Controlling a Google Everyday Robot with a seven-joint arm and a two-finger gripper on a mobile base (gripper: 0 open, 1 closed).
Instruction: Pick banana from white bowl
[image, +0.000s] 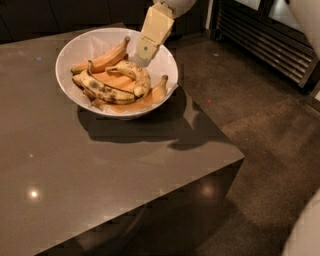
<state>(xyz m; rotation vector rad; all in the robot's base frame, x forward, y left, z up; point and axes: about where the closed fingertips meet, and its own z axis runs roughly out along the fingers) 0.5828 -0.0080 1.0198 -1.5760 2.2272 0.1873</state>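
Note:
The white bowl (79, 47) stands at the far part of the dark table. In it lies the banana (134, 74), plump, curved and brown-freckled, on top of the pile. A longer banana with black blotches (102, 91) lies in front of it. Smooth orange-yellow bananas (104, 60) lie behind and to the right. My gripper (138, 61), on a cream-coloured wrist, reaches down from the upper right. Its tip is just above the far end of the freckled banana, inside the bowl's rim.
The table's near right corner (243, 159) drops off to a speckled floor on the right. A dark slatted metal unit (272, 37) stands at the back right. A white part of my body (306, 227) shows at the lower right.

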